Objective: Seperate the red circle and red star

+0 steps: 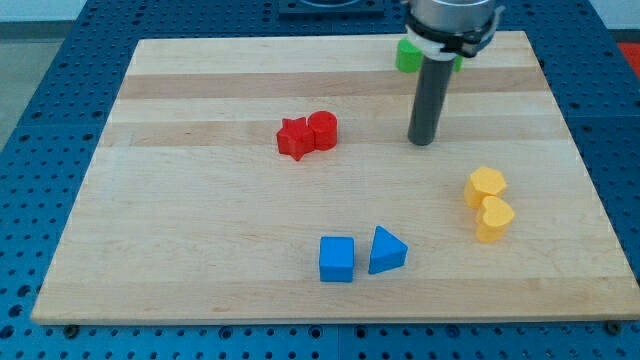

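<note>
Resting on the board, my tip (423, 141) has no jaws to open or shut — it is a plain dark rod, touching no block at this moment.

From my tip, the red circle (323, 130) lies toward the view's left, at nearly the same height in the view, and the red star (294, 138) sits just beyond it, further left and a shade lower. The two reds are pressed together, so their shared axis runs almost straight along the line from my tip to them. That is the relation I care about: a push straight left would, I judge, shove both along as a pair instead of parting them. I would want to come at the seam from the view's top or bottom — or catch the circle alone on its edge.

Behind my tip, toward the view's top, green blocks (408, 55) peek out, partly hidden by the arm. Below and to the right sit two yellow blocks (488, 203); below and to the left, a blue cube (337, 259) beside a blue triangle (386, 251), all well apart from the reds.
</note>
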